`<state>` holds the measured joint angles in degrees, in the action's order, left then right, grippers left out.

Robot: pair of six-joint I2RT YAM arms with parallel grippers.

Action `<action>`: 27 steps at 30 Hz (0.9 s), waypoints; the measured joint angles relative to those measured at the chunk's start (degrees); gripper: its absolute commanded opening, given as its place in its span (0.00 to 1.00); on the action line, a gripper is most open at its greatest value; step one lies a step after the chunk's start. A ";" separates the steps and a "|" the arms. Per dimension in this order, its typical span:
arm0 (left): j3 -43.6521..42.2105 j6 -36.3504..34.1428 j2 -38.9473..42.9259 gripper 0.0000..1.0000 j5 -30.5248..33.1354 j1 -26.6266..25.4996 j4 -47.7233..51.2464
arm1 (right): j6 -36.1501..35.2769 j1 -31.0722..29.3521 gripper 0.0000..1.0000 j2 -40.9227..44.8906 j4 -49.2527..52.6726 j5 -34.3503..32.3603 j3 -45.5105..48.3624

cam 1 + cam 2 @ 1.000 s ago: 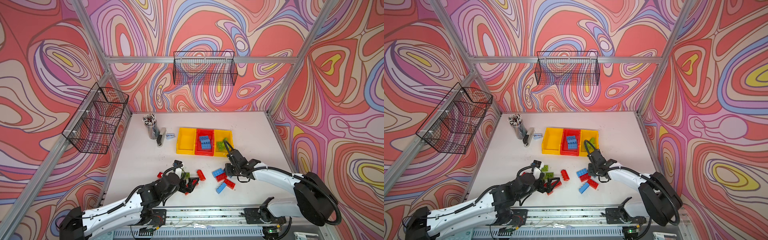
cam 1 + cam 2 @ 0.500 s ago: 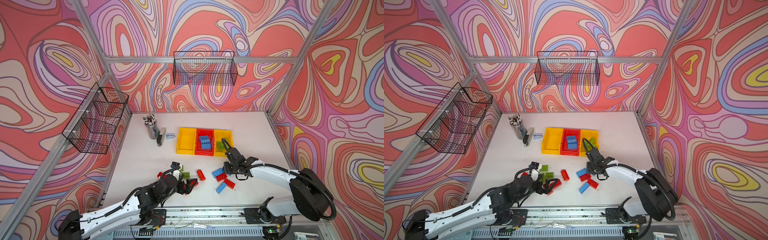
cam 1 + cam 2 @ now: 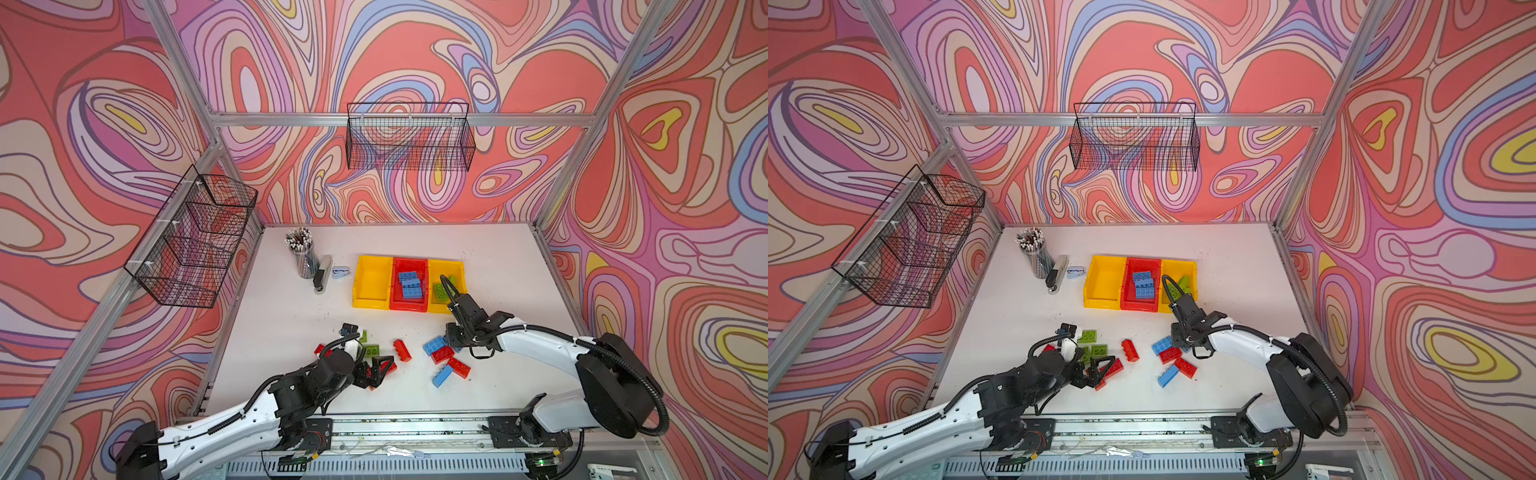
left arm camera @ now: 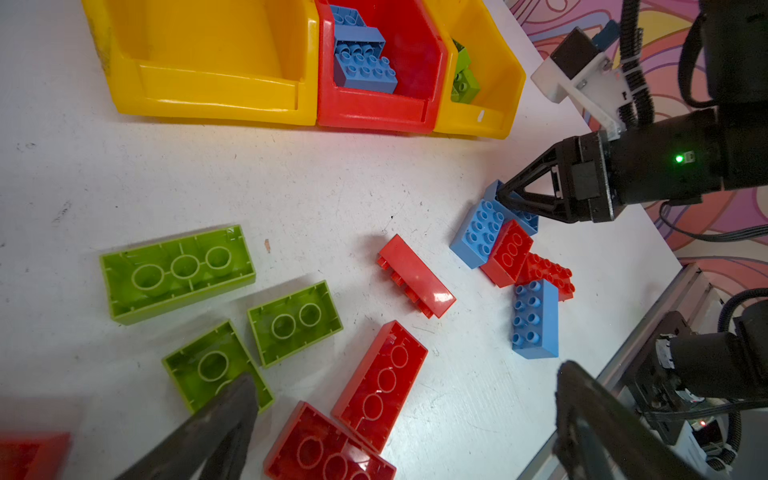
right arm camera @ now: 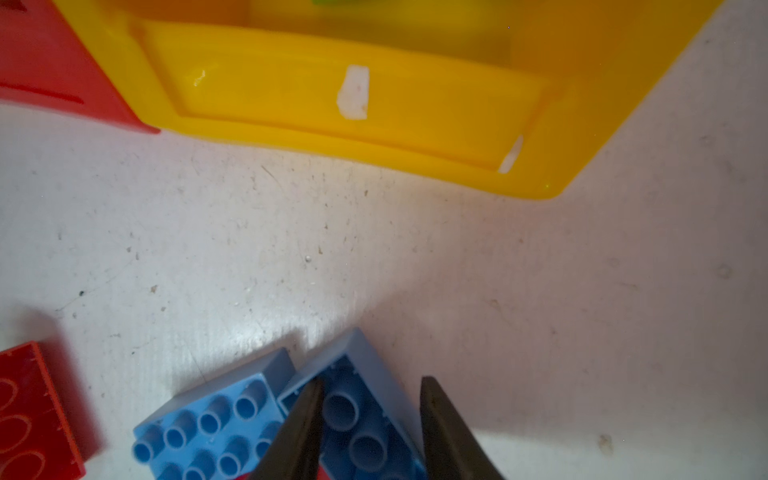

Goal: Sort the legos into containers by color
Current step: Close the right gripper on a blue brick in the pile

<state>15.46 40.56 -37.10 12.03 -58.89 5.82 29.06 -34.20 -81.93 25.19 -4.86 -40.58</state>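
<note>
Moved: the right tool [image 3: 449,338] has edged down onto the blue-and-red cluster and its jaws have drawn in. The left tool [image 3: 376,368] has barely shifted.
Desk: white desk [image 3: 291,324], scuffed, carrying everything.
Left tool: spread wide and holding nothing. It hovers over two upturned red plastic bricks [image 4: 380,382], beside the loose lime green bricks [image 4: 178,272].
Right tool: narrowed astride an upturned light blue plastic brick [image 5: 357,419]. One finger [image 5: 303,424] is over the brick's hollow side, the other at its outer wall. Whether they press yet, I cannot tell.
Containers: three open plastic bins joined in a row, further back on the desk.
Left yellow bin [image 3: 371,286]: bare.
Red middle bin [image 3: 409,262]: holds the sorted light blue bricks [image 3: 410,284].
Right yellow bin [image 3: 458,268]: holds sorted green bricks [image 3: 439,291].
Cluster: a studs-up light blue brick [image 5: 208,419] touches the upturned one. A red brick [image 4: 507,253] lies against both.
Risk, wedging: the finger beside the studs-up brick could catch it and drag it along, since the two bricks sit flush.
Risk, tilt: the grip looks close to the brick's end, so it may swing or slip on lifting.
Risk, scatter: pulling the brick free could topple the red brick.
Risk, wrong bin: the red and right yellow bins adjoin, so a slightly off release would mix blue with green.
</note>
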 measured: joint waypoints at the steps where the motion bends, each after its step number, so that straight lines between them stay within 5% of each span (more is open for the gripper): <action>1: 0.00 0.00 0.02 1.00 0.00 0.00 0.02 | -0.11 0.00 0.37 -0.02 0.48 -0.17 -0.20; 11: -0.02 0.04 1.68 1.00 0.35 0.00 0.81 | -1.73 0.00 0.35 0.02 5.73 -1.68 -4.42; 17: -0.02 0.13 1.84 1.00 0.66 0.00 1.77 | -3.19 0.00 0.56 0.02 6.84 -1.75 -5.73; 27: -0.04 0.72 2.62 1.00 1.29 0.00 2.14 | -4.46 0.00 0.57 1.14 8.46 -0.85 -5.66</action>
<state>15.42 41.28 -34.48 13.32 -58.89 7.97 24.60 -34.20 -80.79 33.65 -5.72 -46.24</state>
